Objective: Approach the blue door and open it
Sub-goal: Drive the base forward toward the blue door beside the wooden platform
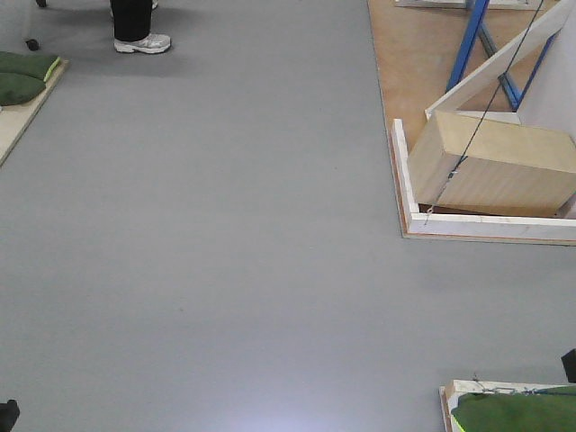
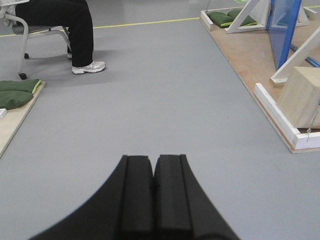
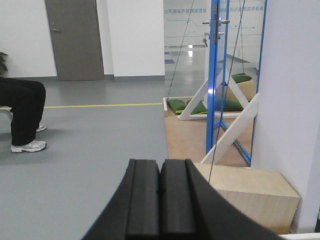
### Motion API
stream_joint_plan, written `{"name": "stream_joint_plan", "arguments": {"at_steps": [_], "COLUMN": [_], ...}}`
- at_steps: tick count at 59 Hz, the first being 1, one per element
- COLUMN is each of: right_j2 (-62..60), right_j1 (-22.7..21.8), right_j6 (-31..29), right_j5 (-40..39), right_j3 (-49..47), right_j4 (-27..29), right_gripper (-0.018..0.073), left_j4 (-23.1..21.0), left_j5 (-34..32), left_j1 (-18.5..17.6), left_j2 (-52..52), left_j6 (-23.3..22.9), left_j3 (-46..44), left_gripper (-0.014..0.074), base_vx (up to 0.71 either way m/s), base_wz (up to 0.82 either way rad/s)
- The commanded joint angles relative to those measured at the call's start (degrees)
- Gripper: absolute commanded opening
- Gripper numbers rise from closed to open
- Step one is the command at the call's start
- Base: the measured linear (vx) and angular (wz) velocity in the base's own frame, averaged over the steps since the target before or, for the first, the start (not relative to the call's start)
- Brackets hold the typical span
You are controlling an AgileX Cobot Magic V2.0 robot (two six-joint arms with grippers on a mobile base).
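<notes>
Approach phase. Blue door (image 3: 213, 100) stands on the platform (image 2: 250, 55), ahead-right, well apart. Left gripper (image 2: 153, 167) and right gripper (image 3: 160, 172) closed, empty. Next, probably: drive toward the handle (image 3: 215, 22).

We see the blue door (image 3: 212, 90) standing upright, ahead and to the right, glossy, nearly edge-on, its steel lever handle (image 3: 215, 22) horizontal.

Faint teal lettering (image 3: 186, 10) on the far glass wall (image 3: 187, 45) is too blurred to read.
</notes>
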Motion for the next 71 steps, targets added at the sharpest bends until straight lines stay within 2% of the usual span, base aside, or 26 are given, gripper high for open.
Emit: {"name": "stream_joint_plan", "arguments": {"at_steps": [1, 18, 26, 37, 71], "right_j2": [-0.86, -0.99, -1.13, -1.13, -1.07], "right_j1": [-0.68, -0.89, 1.22, 5.49, 5.29], "right_j6": [-0.06, -0.06, -0.06, -0.06, -0.06], "right_j5": [-5.02, -5.02, -5.02, -5.02, -5.05], "right_j3": [1.06, 1.12, 1.12, 1.12, 1.12], "right_j4": [-0.26, -0.26, -0.26, -0.26, -0.26], "right_gripper": [0.0003, 0.0003, 0.0003, 0.0003, 0.0003], "left_j4": [0.0, 0.0, 0.0, 0.0, 0.0], "left_j5": [-4.52, -4.52, -4.55, -4.47, -4.45], "left_j1": [-0.39, -0.39, 0.03, 3.19, 3.61], "left_j2": [-1.07, -1.07, -1.07, -1.07, -1.07], "left_j6": [-0.18, -0.18, -0.18, -0.18, -0.18], "left_j3": [0.22, 0.22, 0.34, 0.34, 0.24], "left_gripper": [0.007, 0.007, 0.007, 0.007, 0.007], "base_vx": [0.11, 0.11, 0.1, 0.15, 0.26], "base_wz": [0.03, 0.02, -0.15, -0.28, -0.11]}}
